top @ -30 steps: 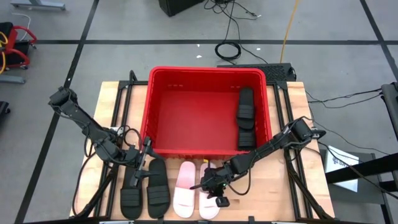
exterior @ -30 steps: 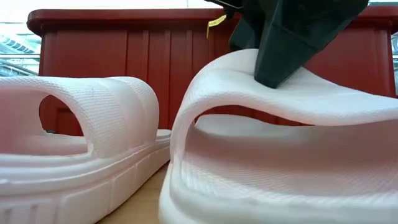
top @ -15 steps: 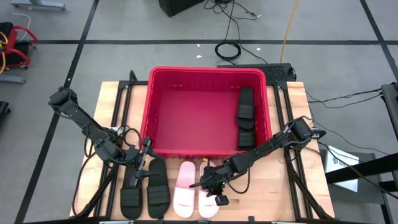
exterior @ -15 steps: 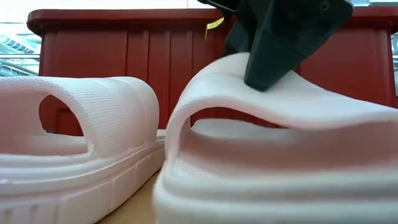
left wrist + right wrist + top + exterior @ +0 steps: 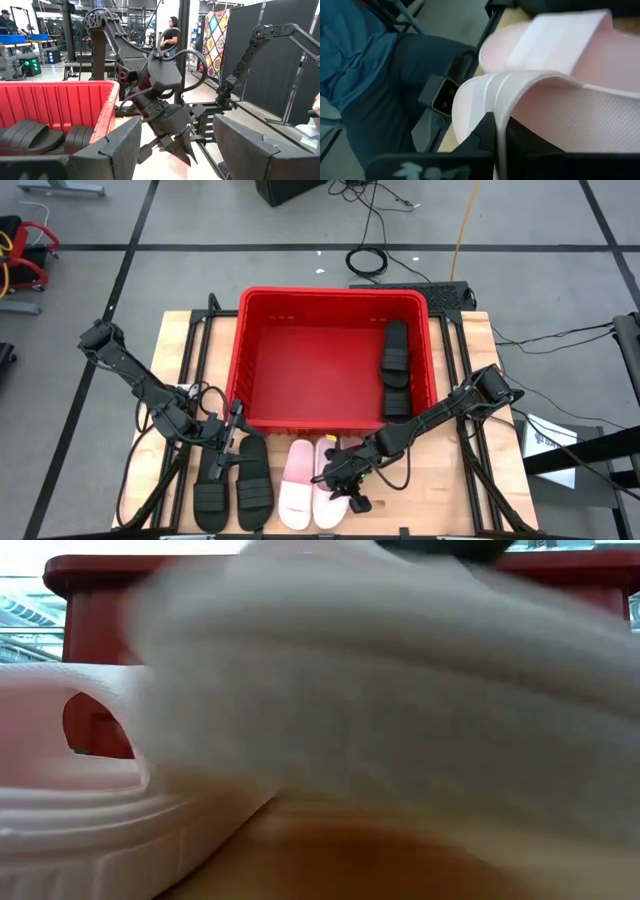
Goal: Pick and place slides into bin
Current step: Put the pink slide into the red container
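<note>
The red bin point(image 5: 262, 360) stands at the table's middle and far side, with two black slides point(image 5: 395, 368) lying inside along its right wall. Two more black slides point(image 5: 234, 483) lie on the table at the near left. My left gripper point(image 5: 228, 442) is open above their far ends. Two pale pink slides lie side by side near the front edge. The left one point(image 5: 297, 483) rests sole down on the table. My right gripper point(image 5: 338, 480) is shut on the right one point(image 5: 327, 495), which fills the low view point(image 5: 400, 690) as a blur. My right gripper pinches the wide strap of the right pale pink slide at its edge point(image 5: 495, 92), one finger point(image 5: 487, 132) on either face of the strap. The fingers come slanting down from the table's right. In the low view the slide is raised, with bare table point(image 5: 330, 860) showing under it.
The bin's near wall point(image 5: 300, 423) stands just beyond the pink slides. Black frame rails run along both sides of the wooden table point(image 5: 180, 340). A person in blue point(image 5: 365, 55) stands close to the table's near edge. People stand far off in the room point(image 5: 172, 30).
My right gripper has raised the right pale pink slide by its strap. The slide has come up off the table and tipped. The left pink slide has stayed where it was.
</note>
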